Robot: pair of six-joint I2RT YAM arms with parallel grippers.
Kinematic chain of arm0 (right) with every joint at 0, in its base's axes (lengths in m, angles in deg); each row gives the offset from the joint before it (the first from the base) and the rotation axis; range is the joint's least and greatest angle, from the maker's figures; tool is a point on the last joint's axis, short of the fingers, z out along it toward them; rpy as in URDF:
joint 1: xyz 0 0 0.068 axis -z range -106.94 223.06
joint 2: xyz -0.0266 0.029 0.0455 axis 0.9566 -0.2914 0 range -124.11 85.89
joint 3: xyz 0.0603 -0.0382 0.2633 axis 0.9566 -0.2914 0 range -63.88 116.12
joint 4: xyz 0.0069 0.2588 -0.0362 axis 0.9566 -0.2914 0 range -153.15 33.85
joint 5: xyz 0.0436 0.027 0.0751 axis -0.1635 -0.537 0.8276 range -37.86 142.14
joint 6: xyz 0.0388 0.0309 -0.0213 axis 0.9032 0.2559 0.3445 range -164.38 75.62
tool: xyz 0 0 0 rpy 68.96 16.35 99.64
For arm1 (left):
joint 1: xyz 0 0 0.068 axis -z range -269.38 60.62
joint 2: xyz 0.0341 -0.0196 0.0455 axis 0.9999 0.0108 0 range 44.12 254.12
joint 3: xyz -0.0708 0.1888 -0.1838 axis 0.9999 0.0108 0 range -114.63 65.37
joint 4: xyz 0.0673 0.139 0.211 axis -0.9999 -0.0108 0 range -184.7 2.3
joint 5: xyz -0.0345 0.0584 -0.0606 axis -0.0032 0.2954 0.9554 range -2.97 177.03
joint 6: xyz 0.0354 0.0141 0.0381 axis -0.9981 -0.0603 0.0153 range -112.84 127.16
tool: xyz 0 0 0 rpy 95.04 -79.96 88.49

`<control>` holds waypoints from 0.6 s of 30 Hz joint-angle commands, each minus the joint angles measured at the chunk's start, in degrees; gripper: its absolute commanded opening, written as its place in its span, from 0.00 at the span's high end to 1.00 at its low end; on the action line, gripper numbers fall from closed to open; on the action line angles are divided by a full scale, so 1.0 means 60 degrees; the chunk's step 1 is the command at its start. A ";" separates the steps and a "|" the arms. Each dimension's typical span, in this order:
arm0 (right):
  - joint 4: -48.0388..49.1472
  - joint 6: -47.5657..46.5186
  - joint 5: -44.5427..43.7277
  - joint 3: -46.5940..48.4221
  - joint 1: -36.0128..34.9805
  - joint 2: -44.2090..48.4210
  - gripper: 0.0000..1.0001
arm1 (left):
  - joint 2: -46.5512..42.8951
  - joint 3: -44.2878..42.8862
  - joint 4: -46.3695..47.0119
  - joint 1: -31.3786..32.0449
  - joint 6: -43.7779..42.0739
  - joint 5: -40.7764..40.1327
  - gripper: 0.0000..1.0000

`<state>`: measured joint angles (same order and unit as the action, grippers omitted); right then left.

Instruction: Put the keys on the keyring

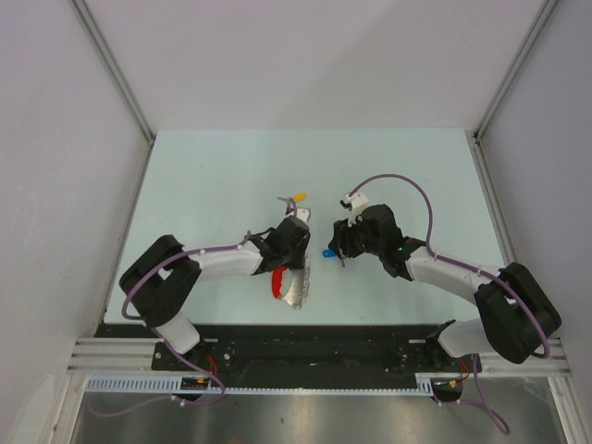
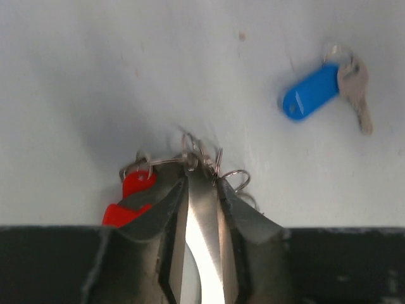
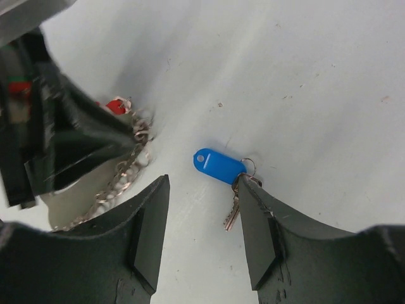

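Top external: both arms reach in to mid surface (image 1: 203,176), wrists close together. Yellow key (image 1: 299,196) lies at abt 12 o'clock from the left wrist, apart from everything; its metal part is too small to read. Blue key (image 1: 327,252) sits betw the two wrists, just beside the right one at its 9 o'clock. Keyring (image 1: 285,281) shows at 6 o'clock of the left wrist, partly under the arm. Purple cable (image 1: 407,185) loops over the right arm.

Left wrist cam: left gripper (image 2: 201,174) has its fingers nearly together, holding nothing, the keyring's small rings at the tips. Red tag (image 2: 136,187) peeks out at 8 o'clock, half hidden by a finger. Bright silvery strip betw the fingers, can't tell what it is. Blue key at 2 o'clock, well clear, a bit blurred.

Right wrist cam: right gripper (image 3: 202,221) stands apart, holding nothing. Blue key lies betw its fingers, nearer the 3 o'clock one, whose tip covers part of the key's ring & blade. Left gripper's dark body blocks the 9 o'clock side. Chain (image 3: 120,177) trails from it toward 7 o'clock, lower end cut off behind a finger. Can't tell if the chain is lifted or resting on the surface.
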<state>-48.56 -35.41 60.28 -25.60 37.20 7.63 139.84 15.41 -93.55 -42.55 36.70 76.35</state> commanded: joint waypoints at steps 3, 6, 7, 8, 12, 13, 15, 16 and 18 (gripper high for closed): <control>0.0330 -0.0250 -0.0259 -0.0169 0.0043 0.0430 0.47 | -0.1670 0.1132 0.0239 0.0091 -0.1406 0.0256 0.61; 0.0535 -0.0498 0.0295 -0.0272 0.0058 0.0592 0.47 | -0.2154 0.1148 0.0564 0.0076 -0.1905 0.0432 0.54; 0.0579 -0.0557 0.0501 -0.0272 0.0029 0.0664 0.48 | -0.2314 0.1090 0.0506 0.0062 -0.2007 0.0533 0.53; 0.0594 -0.0674 0.0692 -0.0287 0.0029 0.0665 0.48 | -0.2418 0.1046 0.0462 0.0003 -0.2066 0.0563 0.52; 0.0799 -0.1055 0.1790 -0.0272 0.0014 0.0505 0.48 | -0.2945 0.1030 0.0286 -0.0158 -0.1935 0.0637 0.49; 0.0843 -0.1114 0.1923 -0.0272 0.0014 0.0475 0.48 | -0.3033 0.1089 0.0358 -0.0173 -0.1906 0.0637 0.48; 0.0960 -0.1115 0.2114 -0.0243 0.0014 0.0314 0.48 | -0.3122 0.1249 0.0549 -0.0217 -0.1775 0.0608 0.47; 0.1033 -0.1086 0.2216 -0.0228 0.0014 0.0241 0.48 | -0.3078 0.1250 0.0477 -0.0231 -0.1658 0.0535 0.47; 0.0991 -0.1056 0.2436 -0.0039 0.0058 -0.0037 0.47 | -0.2888 0.1120 0.0258 -0.0334 -0.1117 0.0330 0.47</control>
<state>-45.76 -40.50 70.44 -27.17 37.20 9.64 122.55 22.60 -92.17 -43.67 26.82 79.28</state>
